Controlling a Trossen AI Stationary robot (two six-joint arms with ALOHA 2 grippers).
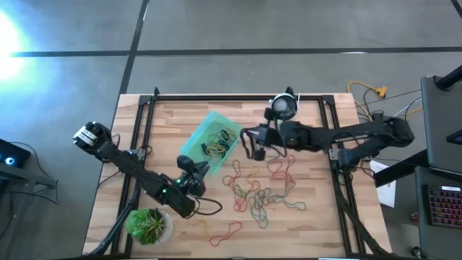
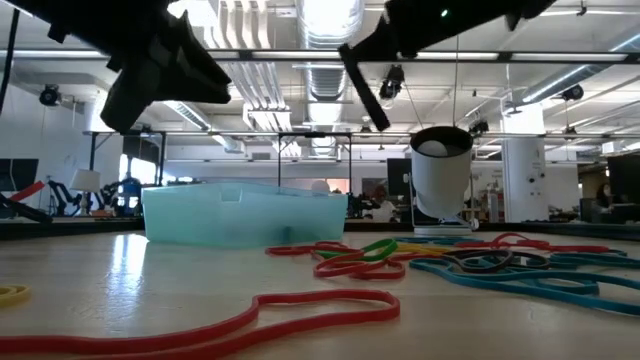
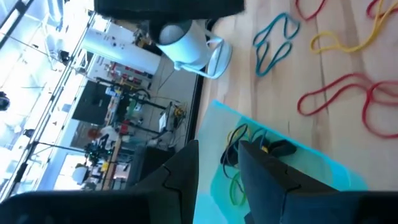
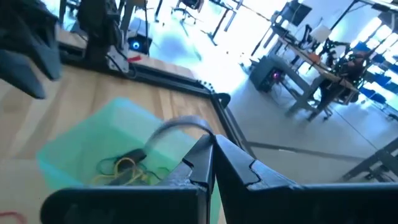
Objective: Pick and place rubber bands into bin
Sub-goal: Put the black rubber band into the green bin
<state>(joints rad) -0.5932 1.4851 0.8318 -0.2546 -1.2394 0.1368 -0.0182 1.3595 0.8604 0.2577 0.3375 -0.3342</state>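
- We saw the right gripper (image 4: 211,163) with fingers pressed together, pinching a thin grey band (image 4: 181,126) that arched up over the bin (image 4: 81,146)
- We saw the left gripper (image 3: 219,171) partly open, a narrow gap between fingers, holding nothing, hovering by the bin's near corner
- In the high view we found the bin (image 1: 193,141) mid-table, tilted diagonally, between both grippers; right gripper (image 1: 254,144) just beside its right edge, left gripper (image 1: 193,170) at its lower end
- The right wrist view showed the grey band; high view showed it too
- The low view showed the bin's (image 2: 240,215) translucent teal walls, low, sitting flat
- Bin already held yellow, green and black bands (image 1: 219,141)
- Loose rubber bands (image 1: 263,191) lay scattered right of the bin: red, yellow, green, teal, tangled and overlapping
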